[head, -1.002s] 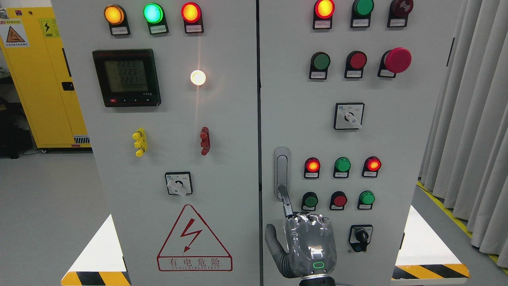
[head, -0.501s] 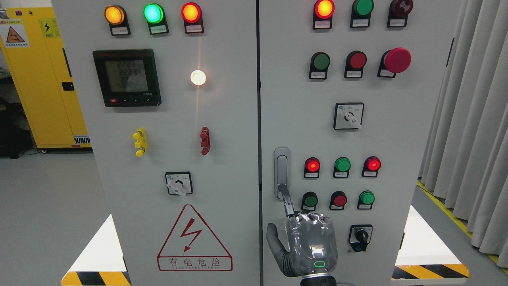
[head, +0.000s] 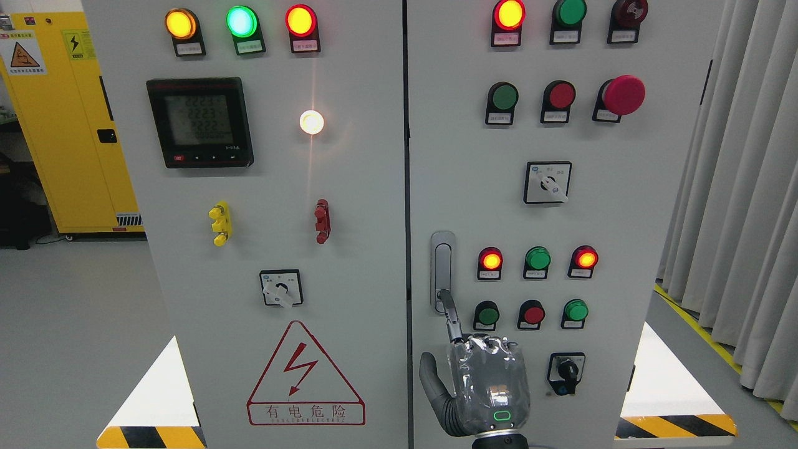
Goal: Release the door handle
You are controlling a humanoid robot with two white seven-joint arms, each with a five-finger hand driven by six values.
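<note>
Grey cabinet door (head: 623,218): right hand's (head: 486,386) index fingertip apparently touches handle (head: 442,268), other fingers curled.

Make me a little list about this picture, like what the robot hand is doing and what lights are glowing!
scene: grey electrical cabinet with two doors, closed
right hand: low on the right door, index finger stretched up, tip at the lower end of the door handle; other fingers curled
left hand: not in view
glowing lights, left door: orange, green, red, plus a white light
meter screen: on, showing digits
big red button: upper right
warning sign: red triangle with lightning bolt
beside: yellow cabinet at left, curtain at right
</note>
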